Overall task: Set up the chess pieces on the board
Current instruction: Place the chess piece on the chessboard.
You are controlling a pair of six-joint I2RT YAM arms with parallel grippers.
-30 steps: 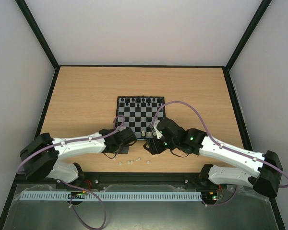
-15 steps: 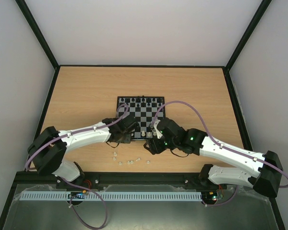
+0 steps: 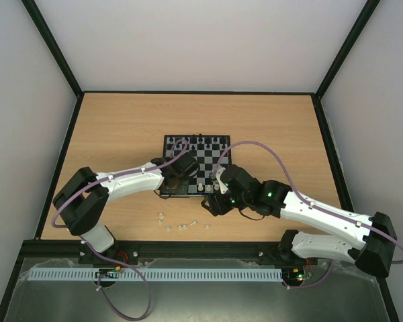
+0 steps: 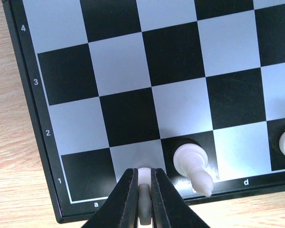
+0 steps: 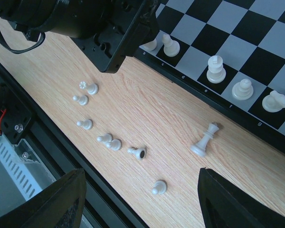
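At the near-left corner of the board (image 3: 201,162), the left gripper (image 4: 143,178) has its jaws clamped on a small white piece (image 4: 143,172). It holds the piece over the light square b1 in the nearest row. Whether the piece's base touches the square cannot be told.

Just to the right, a white bishop (image 4: 192,164) stands on the dark square c1. Farther right along the same row stand a crowned white piece (image 5: 216,69) on e1, a rounded one (image 5: 242,89) on f1 and a third (image 5: 274,101) on g1. The middle rows of the board are bare, while black pieces (image 3: 200,142) line its far side.

Seven small loose white pieces (image 5: 115,145) lie scattered on the wooden table (image 3: 121,134), off the board's near edge. They run in a ragged line from near the left gripper's body toward the table's near edge. One of them, a toppled piece (image 5: 137,152), lies on its side with its dark hollow base showing. To the right of that group, the taller white queen (image 5: 205,141), topped by a flared crown, rests on the wood just beside the board's border below the e and f marks.

The right gripper (image 5: 142,199) hovers over this stretch of table, right of the left gripper. Its jaws stand wide apart with nothing between them, and its dark fingers (image 5: 61,202) frame the bottom corners of its own view.
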